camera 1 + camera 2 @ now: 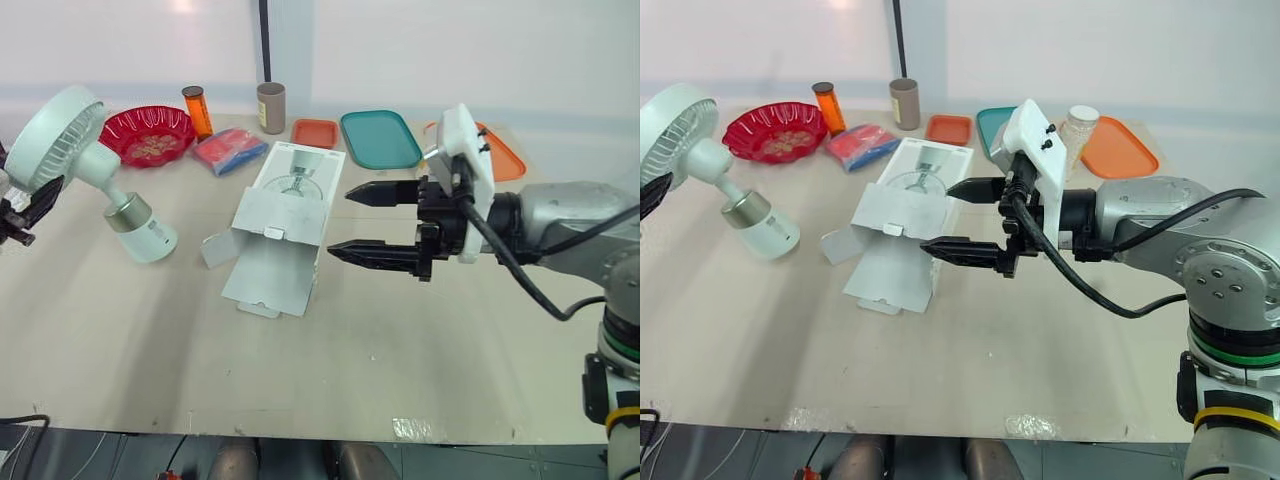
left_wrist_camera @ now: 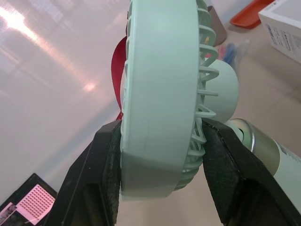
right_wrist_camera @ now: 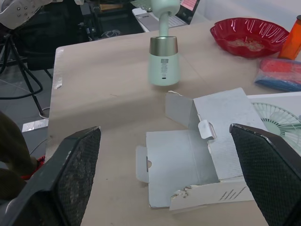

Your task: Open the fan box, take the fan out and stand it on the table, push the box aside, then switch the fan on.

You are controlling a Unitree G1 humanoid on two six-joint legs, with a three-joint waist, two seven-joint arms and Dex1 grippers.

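A pale green fan (image 1: 60, 135) leans at the table's left end, head up and to the left, its cylindrical base (image 3: 163, 63) down at the tabletop. My left gripper (image 2: 160, 141) is shut on the rim of the fan head, one black finger on each face. The white fan box (image 1: 285, 215) lies flat mid-table with its near-end flaps open and nothing inside that I can see. My right gripper (image 1: 341, 223) hovers just right of the box, open, with nothing between its fingers.
Along the back stand a red bowl (image 1: 147, 133), an orange bottle (image 1: 197, 110), a brown cup (image 1: 271, 107), a blue and red packet (image 1: 230, 151), a small orange tray (image 1: 314, 133), a teal tray (image 1: 380, 138) and an orange tray (image 1: 500, 155). Bare tabletop lies in front of the box.
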